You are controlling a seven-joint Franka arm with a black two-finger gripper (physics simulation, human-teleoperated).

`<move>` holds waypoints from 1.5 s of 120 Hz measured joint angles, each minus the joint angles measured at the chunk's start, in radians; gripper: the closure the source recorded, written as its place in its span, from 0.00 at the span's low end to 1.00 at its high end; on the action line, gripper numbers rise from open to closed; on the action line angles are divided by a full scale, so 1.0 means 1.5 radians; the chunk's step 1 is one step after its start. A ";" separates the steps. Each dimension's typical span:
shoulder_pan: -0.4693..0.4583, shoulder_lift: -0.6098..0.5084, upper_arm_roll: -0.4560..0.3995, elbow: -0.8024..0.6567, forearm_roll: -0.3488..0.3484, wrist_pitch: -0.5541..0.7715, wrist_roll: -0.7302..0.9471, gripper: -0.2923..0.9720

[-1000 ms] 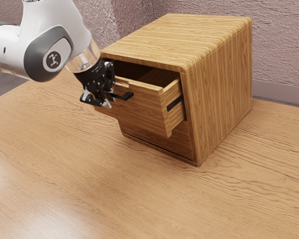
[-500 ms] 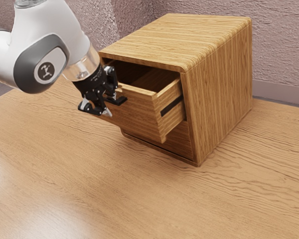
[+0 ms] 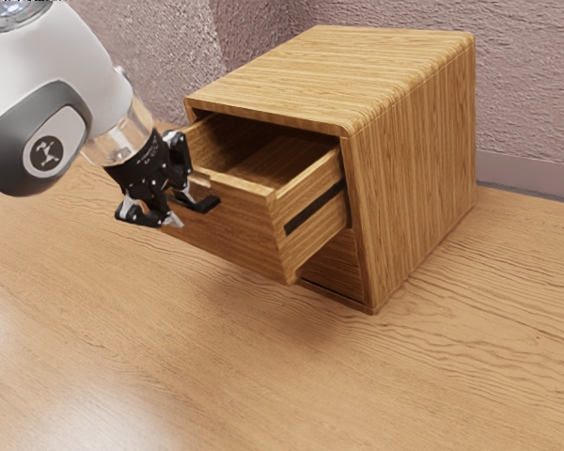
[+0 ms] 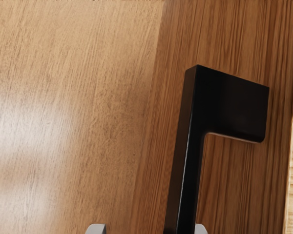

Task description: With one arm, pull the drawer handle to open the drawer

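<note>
Left of centre, the black two-finger hand (image 3: 180, 195) sits open astride the black L-shaped drawer handle (image 4: 183, 170), hooked behind its bar so a pull drags it along. The light oak drawer (image 3: 263, 202) stands well out of the oak cabinet (image 3: 409, 150). Partly open, I'd say.

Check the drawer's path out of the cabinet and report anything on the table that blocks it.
Nothing visible blocks it. The drawer is partly out of the cabinet, the gripper sits at its black handle, and the table ahead of the drawer front is bare wood.
</note>
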 joint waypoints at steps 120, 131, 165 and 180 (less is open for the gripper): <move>0.022 -0.205 0.000 -0.194 -0.014 0.028 0.004 0.66; 0.022 -0.217 0.000 -0.202 -0.015 0.029 0.004 0.67; 0.023 -0.252 0.000 -0.230 -0.015 0.030 0.003 0.67; 0.023 -0.263 0.001 -0.239 -0.015 0.030 0.003 0.67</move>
